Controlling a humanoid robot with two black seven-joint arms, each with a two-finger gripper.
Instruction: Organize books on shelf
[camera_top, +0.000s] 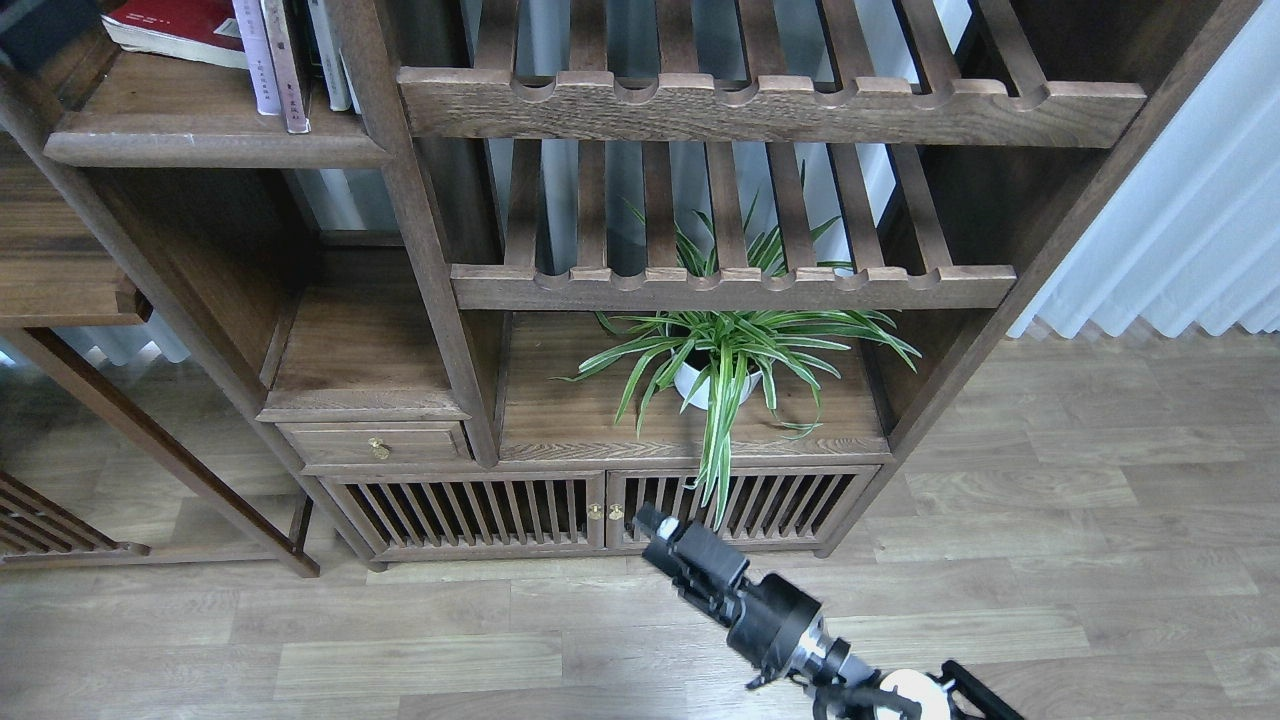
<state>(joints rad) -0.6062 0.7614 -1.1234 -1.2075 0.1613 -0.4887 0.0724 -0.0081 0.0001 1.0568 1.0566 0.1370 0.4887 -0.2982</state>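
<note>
The books stand at the top left on the dark-brown shelf (210, 148). A red book (165, 25) lies flat there. To its right stand thin upright books: a pale lavender spine (250, 55), a darker spine (290, 70) and a white one (325, 55). A dark shape (45, 25) at the top left edge, just left of the red book, looks like my left arm; no fingers show. My right gripper (655, 523) points up from the bottom, low in front of the cabinet doors, holding nothing I can see. It is dark and seen lengthwise, at a slant.
Two slatted racks with notched rails (770, 105) fill the bookcase's middle. A potted spider plant (725, 365) stands below them. A small drawer (375, 443) and slatted cabinet doors (600, 510) sit lower. Wooden floor lies in front; a white curtain (1190, 220) hangs right.
</note>
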